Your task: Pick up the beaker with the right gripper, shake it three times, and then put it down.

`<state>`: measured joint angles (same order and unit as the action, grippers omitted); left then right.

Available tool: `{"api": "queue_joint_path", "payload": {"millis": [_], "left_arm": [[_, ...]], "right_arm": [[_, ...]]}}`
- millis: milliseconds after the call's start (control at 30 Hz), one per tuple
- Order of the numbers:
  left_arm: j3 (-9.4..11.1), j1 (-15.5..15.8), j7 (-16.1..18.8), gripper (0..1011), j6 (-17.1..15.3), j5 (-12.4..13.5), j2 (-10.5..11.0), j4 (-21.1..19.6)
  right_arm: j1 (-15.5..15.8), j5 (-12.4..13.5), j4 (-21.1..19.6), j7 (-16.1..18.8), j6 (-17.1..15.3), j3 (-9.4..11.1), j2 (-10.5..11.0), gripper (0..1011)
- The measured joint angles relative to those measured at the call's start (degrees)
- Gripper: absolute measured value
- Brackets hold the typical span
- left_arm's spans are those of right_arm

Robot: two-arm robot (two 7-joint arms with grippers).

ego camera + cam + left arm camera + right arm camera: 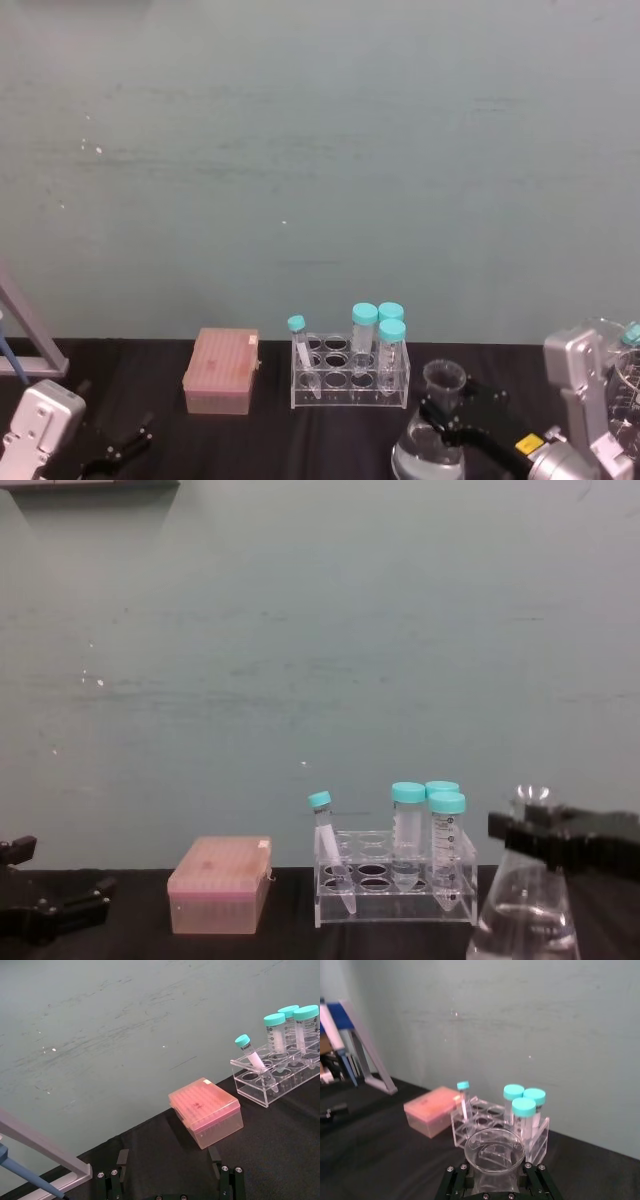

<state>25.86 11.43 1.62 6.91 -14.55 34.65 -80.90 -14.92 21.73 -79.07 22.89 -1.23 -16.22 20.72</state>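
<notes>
Lower right, the right gripper (447,408) has its fingers clasped on the neck of the upright beaker (420,460), mouth up. Lower left, the left gripper (169,1157) has its fingers wide apart.

You're looking at a lab bench (300,445): clear tube rack (340,396) holding teal-capped tubes (391,345), a pink pipette-tip box (221,372), a glass conical flask (521,912), pipettes (331,1025) hanging on a stand (370,1067).
</notes>
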Motion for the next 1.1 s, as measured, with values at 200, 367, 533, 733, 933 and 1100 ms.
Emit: {"api": "queue_joint_path", "payload": {"millis": [200, 367, 533, 733, 933, 1100], "left_arm": [[0.0, 0.0, 0.0, 1000, 0.0, 0.0, 0.0, 0.0], [0.0, 0.0, 0.0, 1000, 0.0, 0.0, 0.0, 0.0], [0.0, 0.0, 0.0, 1000, 0.0, 0.0, 0.0, 0.0], [0.0, 0.0, 0.0, 1000, 0.0, 0.0, 0.0, 0.0], [0.0, 0.0, 0.0, 1000, 0.0, 0.0, 0.0, 0.0], [0.0, 0.0, 0.0, 1000, 0.0, 0.0, 0.0, 0.0]], "right_arm": [[-0.71, 2.66, -2.84, 0.27, -2.12, 1.39, 0.63, 450], [-1.94, 3.85, -5.12, 0.28, -3.36, 2.02, 1.91, 450], [-2.74, 3.88, -6.0, 0.21, -3.46, 1.89, 3.01, 450], [-1.8, 8.88, -6.26, 0.59, -4.4, 3.05, 1.49, 450], [1.88, 24.42, -7.35, -1.65, -10.21, 8.81, -5.64, 450], [3.75, 33.36, -8.05, -4.69, -13.61, 12.27, -10.31, 451]]}}
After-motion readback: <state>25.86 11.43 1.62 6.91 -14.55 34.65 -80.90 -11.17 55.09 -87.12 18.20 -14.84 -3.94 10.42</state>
